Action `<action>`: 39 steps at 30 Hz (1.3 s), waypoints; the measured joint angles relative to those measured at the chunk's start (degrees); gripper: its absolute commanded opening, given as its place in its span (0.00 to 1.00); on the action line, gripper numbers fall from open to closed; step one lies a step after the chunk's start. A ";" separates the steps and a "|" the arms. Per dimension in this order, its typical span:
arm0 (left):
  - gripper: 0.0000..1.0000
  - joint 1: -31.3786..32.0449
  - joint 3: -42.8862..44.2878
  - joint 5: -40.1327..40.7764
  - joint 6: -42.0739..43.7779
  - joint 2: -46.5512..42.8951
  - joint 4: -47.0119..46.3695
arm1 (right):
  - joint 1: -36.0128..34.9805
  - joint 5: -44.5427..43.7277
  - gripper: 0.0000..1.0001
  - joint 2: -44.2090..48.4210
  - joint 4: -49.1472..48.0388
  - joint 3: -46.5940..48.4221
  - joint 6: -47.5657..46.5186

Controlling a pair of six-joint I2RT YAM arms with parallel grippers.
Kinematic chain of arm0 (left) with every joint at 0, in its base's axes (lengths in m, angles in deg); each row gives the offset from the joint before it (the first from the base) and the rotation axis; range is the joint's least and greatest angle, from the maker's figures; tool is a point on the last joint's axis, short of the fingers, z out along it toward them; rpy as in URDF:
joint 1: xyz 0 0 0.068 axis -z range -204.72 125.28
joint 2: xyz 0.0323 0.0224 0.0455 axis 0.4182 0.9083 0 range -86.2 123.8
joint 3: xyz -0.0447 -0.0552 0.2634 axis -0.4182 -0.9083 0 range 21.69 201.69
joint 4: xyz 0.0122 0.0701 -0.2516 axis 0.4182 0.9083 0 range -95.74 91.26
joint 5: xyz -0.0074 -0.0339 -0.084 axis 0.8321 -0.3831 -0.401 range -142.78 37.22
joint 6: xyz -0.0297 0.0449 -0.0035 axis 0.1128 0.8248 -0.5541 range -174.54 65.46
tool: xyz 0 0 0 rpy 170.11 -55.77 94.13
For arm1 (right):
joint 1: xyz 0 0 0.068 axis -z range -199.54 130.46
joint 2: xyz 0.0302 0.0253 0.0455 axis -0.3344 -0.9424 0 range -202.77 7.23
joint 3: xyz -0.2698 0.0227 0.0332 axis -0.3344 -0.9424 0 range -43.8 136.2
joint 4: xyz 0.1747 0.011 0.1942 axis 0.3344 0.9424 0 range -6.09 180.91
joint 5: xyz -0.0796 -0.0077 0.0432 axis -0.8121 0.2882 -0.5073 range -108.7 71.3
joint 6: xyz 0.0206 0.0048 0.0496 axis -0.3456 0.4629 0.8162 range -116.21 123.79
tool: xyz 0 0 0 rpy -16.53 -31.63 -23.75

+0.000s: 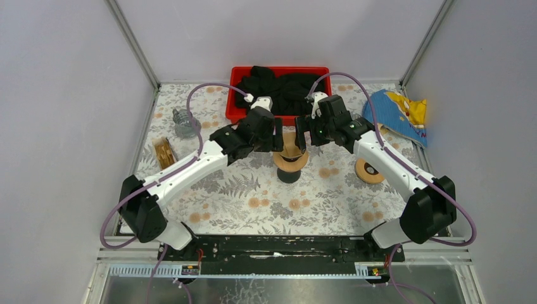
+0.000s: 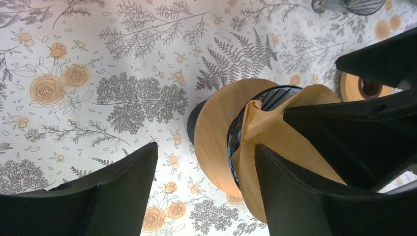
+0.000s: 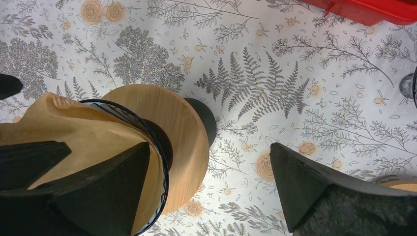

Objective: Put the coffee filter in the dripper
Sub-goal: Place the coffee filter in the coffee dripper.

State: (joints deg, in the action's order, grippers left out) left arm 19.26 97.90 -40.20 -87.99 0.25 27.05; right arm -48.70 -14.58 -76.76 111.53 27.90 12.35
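The dripper [image 1: 290, 166] stands mid-table: a glass cone with a dark rim [image 3: 163, 162], a round wooden collar [image 2: 216, 142] and a black base [image 3: 204, 115]. The brown paper coffee filter [image 1: 292, 145] sits inside the cone, its top edge crumpled [image 2: 275, 132] [image 3: 83, 135]. My left gripper [image 1: 278, 136] [image 2: 205, 147] is open and straddles the cone's left wall, with one finger [image 2: 305, 196] against the filter's inside. On the opposite side my right gripper [image 1: 304, 130] [image 3: 209, 147] is open too, with one finger [image 3: 113, 187] inside the filter and the other outside.
A red bin [image 1: 240, 76] holding black cloth [image 1: 278, 85] stands just behind the grippers. A blue and yellow bag [image 1: 402, 114] lies at the back right, with a wooden ring [image 1: 368, 171] in front of it. A glass piece [image 1: 183, 121] and a wooden item [image 1: 164, 152] lie at the left.
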 measured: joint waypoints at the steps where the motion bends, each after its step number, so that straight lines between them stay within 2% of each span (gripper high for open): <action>1: 0.80 -0.26 -0.11 -0.17 -0.09 -0.37 -0.33 | 0.00 0.00 0.99 0.00 0.02 0.02 -0.02; 16: 0.72 -1.68 -1.46 -1.90 -0.39 0.61 -1.40 | 0.00 -0.17 0.99 -0.46 0.35 0.02 -0.04; 39: 0.71 -1.68 -1.84 -2.56 -0.46 2.05 -1.86 | -0.02 -0.44 0.99 -1.27 0.35 -0.26 -0.02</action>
State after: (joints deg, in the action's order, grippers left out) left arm 17.58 96.06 -42.76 -88.45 2.31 25.20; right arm -48.73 -15.02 -78.03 111.88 27.64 12.33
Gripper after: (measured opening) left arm 0.712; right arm 0.993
